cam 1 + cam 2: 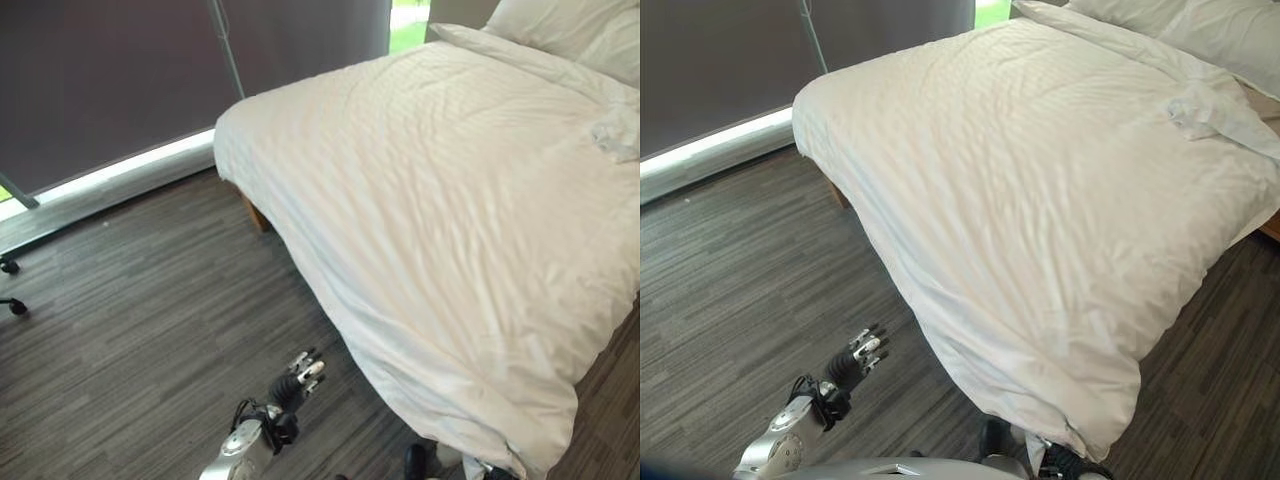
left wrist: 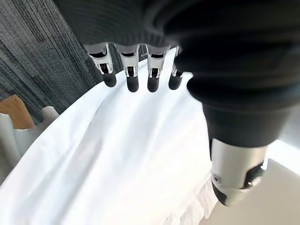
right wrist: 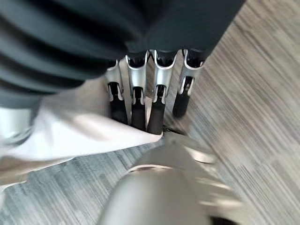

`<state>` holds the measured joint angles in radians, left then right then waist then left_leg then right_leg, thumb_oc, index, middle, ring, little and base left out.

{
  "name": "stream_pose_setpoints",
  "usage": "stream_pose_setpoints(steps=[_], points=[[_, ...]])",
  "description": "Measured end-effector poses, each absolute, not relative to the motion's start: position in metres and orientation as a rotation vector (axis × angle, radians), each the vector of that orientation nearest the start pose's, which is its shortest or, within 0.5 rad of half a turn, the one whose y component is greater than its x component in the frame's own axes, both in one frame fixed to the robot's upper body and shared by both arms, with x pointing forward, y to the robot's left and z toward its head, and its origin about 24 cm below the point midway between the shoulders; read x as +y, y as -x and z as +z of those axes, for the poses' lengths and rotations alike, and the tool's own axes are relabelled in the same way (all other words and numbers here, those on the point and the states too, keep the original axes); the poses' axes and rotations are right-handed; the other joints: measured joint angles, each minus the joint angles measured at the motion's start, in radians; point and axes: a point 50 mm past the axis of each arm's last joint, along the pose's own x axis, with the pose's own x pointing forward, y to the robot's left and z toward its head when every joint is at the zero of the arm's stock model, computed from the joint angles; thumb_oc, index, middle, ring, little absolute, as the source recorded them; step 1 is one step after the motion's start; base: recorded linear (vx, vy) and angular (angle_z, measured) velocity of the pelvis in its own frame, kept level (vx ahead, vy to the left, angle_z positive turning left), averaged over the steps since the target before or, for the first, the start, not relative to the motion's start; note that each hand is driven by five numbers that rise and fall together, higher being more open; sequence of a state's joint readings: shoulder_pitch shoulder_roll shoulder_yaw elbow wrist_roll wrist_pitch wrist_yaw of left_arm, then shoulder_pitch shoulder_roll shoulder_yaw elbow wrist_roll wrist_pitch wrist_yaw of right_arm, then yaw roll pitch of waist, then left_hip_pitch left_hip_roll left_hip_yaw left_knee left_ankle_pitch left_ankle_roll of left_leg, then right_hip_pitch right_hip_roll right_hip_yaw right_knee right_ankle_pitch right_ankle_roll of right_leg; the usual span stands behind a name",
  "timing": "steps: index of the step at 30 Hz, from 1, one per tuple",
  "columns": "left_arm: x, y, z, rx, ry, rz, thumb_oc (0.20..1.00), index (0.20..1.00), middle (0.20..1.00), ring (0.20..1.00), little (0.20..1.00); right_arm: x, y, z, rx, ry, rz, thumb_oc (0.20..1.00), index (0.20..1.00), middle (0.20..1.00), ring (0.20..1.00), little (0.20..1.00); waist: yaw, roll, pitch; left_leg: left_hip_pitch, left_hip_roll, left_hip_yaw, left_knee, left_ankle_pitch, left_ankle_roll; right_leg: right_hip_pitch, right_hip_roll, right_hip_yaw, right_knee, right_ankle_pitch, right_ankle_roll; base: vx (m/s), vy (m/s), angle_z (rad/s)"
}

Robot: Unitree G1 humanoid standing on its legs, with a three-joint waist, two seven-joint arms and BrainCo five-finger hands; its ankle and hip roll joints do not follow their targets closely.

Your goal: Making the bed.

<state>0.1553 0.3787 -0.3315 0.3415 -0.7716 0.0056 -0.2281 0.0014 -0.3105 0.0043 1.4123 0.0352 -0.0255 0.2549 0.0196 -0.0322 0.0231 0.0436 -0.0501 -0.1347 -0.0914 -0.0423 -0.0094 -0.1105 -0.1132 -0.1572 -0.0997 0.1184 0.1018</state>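
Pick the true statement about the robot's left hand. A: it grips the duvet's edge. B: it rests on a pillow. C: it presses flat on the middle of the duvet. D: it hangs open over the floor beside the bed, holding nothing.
D: in the head view the left hand is over the dark floor, apart from the white duvet, its fingers straight and empty.
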Motion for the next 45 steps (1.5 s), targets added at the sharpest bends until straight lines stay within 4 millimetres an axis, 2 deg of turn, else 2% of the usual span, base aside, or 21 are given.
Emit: stream_pose_setpoints(steps=[1,3,5,7,11,12,13,15,16,17,18,19,20,23,25,27,28,31,35,40,45], points=[[0.176,-0.177,-0.066,0.567,0.408,-0.263,1.0,1.0,1.0,1.0,1.0,-0.279,-0.037,-0.157,1.449,0.065,-0.06,1.0,1.0,1.0,1.0,1.0,0.0,-0.003,0.002,0.0,-0.001,0.003,0.0,-0.001,0.001,0.0,-0.001,0.003,0.0,0.0,0.001,-0.01,-0.001,-0.11],[0.177,-0.18,-0.061,0.549,0.397,-0.285,1.0,1.0,1.0,1.0,1.0,-0.349,0.007,-0.124,1.619,0.101,-0.324,1.0,1.0,1.0,1.0,1.0,-0.003,-0.003,0.007,-0.003,-0.009,0.018,0.0,-0.001,0.001,-0.005,-0.007,0.018,0.0,0.004,0.007,-0.04,-0.002,-0.16],[0.178,-0.182,-0.06,0.539,0.401,-0.279,1.0,1.0,1.0,1.0,1.0,-0.399,0.045,-0.087,1.673,0.192,-0.498,1.0,1.0,1.0,1.0,1.0,-0.021,-0.011,0.008,-0.001,-0.009,0.024,0.0,0.0,0.003,-0.006,-0.005,0.026,-0.001,0.008,0.009,-0.04,-0.015,-0.17],[0.179,-0.182,-0.06,0.548,0.389,-0.289,1.0,1.0,1.0,1.0,1.0,-0.452,0.079,-0.026,1.703,0.272,-0.703,1.0,1.0,1.0,1.0,1.0,-0.05,-0.023,0.015,-0.003,-0.005,0.045,-0.006,-0.004,0.012,-0.017,0.0,0.046,-0.005,0.006,0.008,-0.02,-0.017,-0.33],[0.164,-0.184,-0.05,0.52,0.398,-0.38,1.0,1.0,1.0,1.0,1.0,-0.466,0.117,0.012,1.841,0.297,-0.792,1.0,1.0,1.0,1.0,1.0,-0.058,-0.046,0.012,-0.009,0.003,0.045,-0.007,-0.005,0.029,-0.021,0.006,0.044,-0.005,0.01,0.007,-0.01,-0.006,-0.02],[0.165,-0.182,-0.051,0.524,0.4,-0.377,1.0,1.0,1.0,1.0,1.0,-0.469,0.108,0.013,1.837,0.305,-0.793,1.0,1.0,1.0,1.0,1.0,-0.06,-0.052,0.01,-0.008,0.004,0.047,-0.007,-0.005,0.029,-0.022,0.008,0.043,-0.005,0.011,0.006,-0.02,0.011,-0.14],[0.167,-0.178,-0.053,0.538,0.402,-0.361,1.0,1.0,1.0,1.0,1.0,-0.479,0.079,0.016,1.781,0.358,-0.8,1.0,1.0,1.0,1.0,1.0,-0.076,-0.052,0.008,-0.006,0.004,0.057,-0.007,-0.005,0.029,-0.025,0.009,0.045,-0.005,0.011,0.006,-0.02,0.009,-0.44],[0.163,-0.179,-0.06,0.56,0.408,-0.338,1.0,1.0,1.0,1.0,1.0,-0.5,-0.023,0.023,1.4,0.699,-0.655,1.0,1.0,1.0,1.0,1.0,-0.099,-0.042,0.01,-0.019,0.005,0.087,-0.007,0.0,0.036,-0.047,0.01,0.066,-0.004,0.016,0.012,-0.01,0.035,-0.35],[0.163,-0.177,-0.059,0.539,0.448,-0.282,1.0,1.0,1.0,1.0,1.0,-0.487,-0.084,0.037,1.058,0.726,-0.65,1.0,1.0,1.0,1.0,1.0,-0.1,-0.005,0.016,-0.022,0.034,0.097,-0.008,0.004,0.045,-0.073,0.037,0.058,0.064,0.011,0.005,0.0,0.041,-0.23],[0.164,-0.174,-0.057,0.512,0.481,-0.245,1.0,1.0,1.0,1.0,1.0,-0.449,-0.135,0.062,0.71,0.811,-0.505,1.0,1.0,1.0,1.0,1.0,-0.105,0.014,0.013,-0.021,0.033,0.116,-0.003,0.002,0.037,-0.071,0.043,0.072,0.059,0.007,0.002,0.01,0.012,-0.32],[0.169,-0.173,-0.058,0.509,0.477,-0.21,1.0,1.0,1.0,1.0,1.0,-0.416,-0.166,0.088,0.384,0.74,-0.454,1.0,1.0,1.0,1.0,1.0,-0.107,0.009,0.018,-0.02,0.018,0.124,0.005,-0.001,0.032,-0.057,0.031,0.098,0.038,0.01,-0.01,0.03,0.002,-0.21],[0.168,-0.177,-0.059,0.501,0.499,-0.183,1.0,1.0,1.0,1.0,1.0,-0.389,-0.179,0.104,0.138,0.609,-0.454,1.0,1.0,1.0,1.0,1.0,-0.089,0.021,0.018,-0.018,0.027,0.123,0.002,0.0,0.029,-0.039,0.039,0.09,0.004,0.018,-0.019,0.0,0.002,0.08],[0.168,-0.179,-0.057,0.479,0.51,-0.17,1.0,1.0,1.0,1.0,1.0,-0.369,-0.195,0.1,0.08,0.541,-0.397,1.0,1.0,1.0,1.0,1.0,-0.081,0.039,0.017,-0.02,0.029,0.118,0.012,0.002,0.007,-0.035,0.05,0.086,0.001,0.027,-0.022,-0.02,-0.007,0.19],[0.169,-0.178,-0.055,0.468,0.518,-0.164,1.0,1.0,1.0,1.0,1.0,-0.329,-0.202,0.082,0.049,0.406,-0.268,1.0,1.0,1.0,1.0,1.0,-0.048,0.058,0.022,-0.031,0.036,0.12,0.02,-0.002,0.0,-0.041,0.056,0.084,0.001,0.024,-0.023,-0.04,-0.016,-0.01],[0.167,-0.173,-0.057,0.49,0.491,-0.199,1.0,1.0,1.0,1.0,1.0,-0.307,-0.21,0.065,0.085,0.291,-0.153,1.0,1.0,1.0,1.0,1.0,-0.054,0.054,0.028,-0.039,0.044,0.124,0.017,-0.004,-0.001,-0.046,0.06,0.086,0.0,0.024,-0.024,-0.06,-0.032,-0.08],[0.159,-0.167,-0.055,0.503,0.478,-0.257,1.0,1.0,1.0,1.0,1.0,-0.276,-0.217,0.069,0.026,0.197,-0.018,1.0,1.0,1.0,1.0,1.0,-0.07,0.05,0.041,-0.036,0.046,0.131,0.005,-0.001,0.001,-0.052,0.061,0.092,0.0,0.027,-0.024,-0.04,-0.022,-0.11],[0.156,-0.166,-0.055,0.508,0.478,-0.28,1.0,1.0,1.0,1.0,1.0,-0.265,-0.218,0.07,0.006,0.172,0.058,0.2,0.2,0.2,0.2,0.2,-0.069,0.047,0.046,-0.038,0.045,0.135,0.003,-0.002,0.005,-0.056,0.06,0.097,0.0,0.028,-0.024,-0.05,-0.044,-0.09],[0.15,-0.16,-0.057,0.533,0.465,-0.352,1.0,1.0,1.0,1.0,1.0,-0.238,-0.219,0.034,0.139,0.0,0.257,0.2,0.2,0.2,0.2,0.2,-0.04,0.013,0.08,-0.039,0.042,0.128,-0.005,0.006,0.007,-0.061,0.055,0.096,0.0,0.029,-0.024,-0.05,-0.046,0.02],[0.149,-0.159,-0.06,0.54,0.461,-0.358,1.0,1.0,1.0,1.0,1.0,-0.223,-0.234,0.012,0.24,-0.022,0.328,0.2,0.2,0.2,0.2,0.2,-0.025,0.03,0.097,-0.043,0.039,0.12,-0.001,0.016,-0.005,-0.06,0.049,0.081,0.0,0.032,-0.021,-0.07,-0.026,0.09],[0.148,-0.165,-0.056,0.513,0.46,-0.367,1.0,1.0,1.0,1.0,1.0,-0.204,-0.249,-0.003,0.289,-0.068,0.374,0.2,0.2,0.2,0.2,0.2,0.002,0.064,0.12,-0.06,0.037,0.112,0.001,0.023,-0.011,-0.067,0.044,0.07,0.0,0.037,-0.027,-0.1,-0.013,0.07],[0.14,-0.182,-0.048,0.464,0.448,-0.402,1.0,1.0,1.0,1.0,1.0,-0.189,-0.285,0.006,0.264,-0.051,0.366,0.2,0.2,0.2,0.2,0.2,0.032,0.099,0.175,-0.127,0.029,0.09,0.01,0.043,-0.02,-0.129,0.034,0.05,0.0,0.052,-0.035,-0.11,-0.009,0.15]])
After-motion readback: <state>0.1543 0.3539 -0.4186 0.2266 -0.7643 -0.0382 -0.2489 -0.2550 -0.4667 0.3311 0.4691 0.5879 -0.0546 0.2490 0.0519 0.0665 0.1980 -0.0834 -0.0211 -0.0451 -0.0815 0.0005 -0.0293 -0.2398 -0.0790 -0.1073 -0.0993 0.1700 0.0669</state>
